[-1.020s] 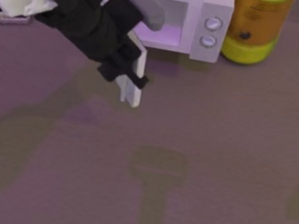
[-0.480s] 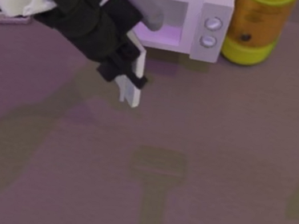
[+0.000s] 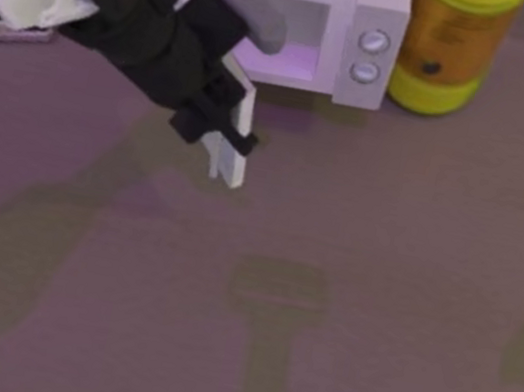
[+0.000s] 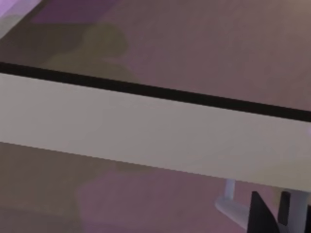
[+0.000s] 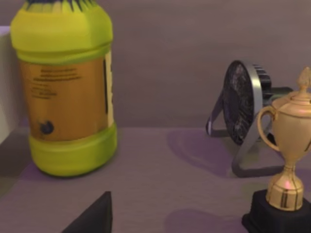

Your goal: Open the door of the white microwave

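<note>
The white microwave stands at the table's back, its two knobs facing front and its lit cavity exposed. The door is swung out toward the front and shows edge-on in the top view. My left gripper is shut on the door's handle at its free edge. In the left wrist view the door crosses as a broad white band, with the pale handle beside the dark fingertips of my left gripper. A dark part of my right gripper shows in the right wrist view, off to the right of the microwave.
A yellow-green jar stands against the microwave's right side, also seen close in the right wrist view. A small grey fan and a gold trophy stand further right.
</note>
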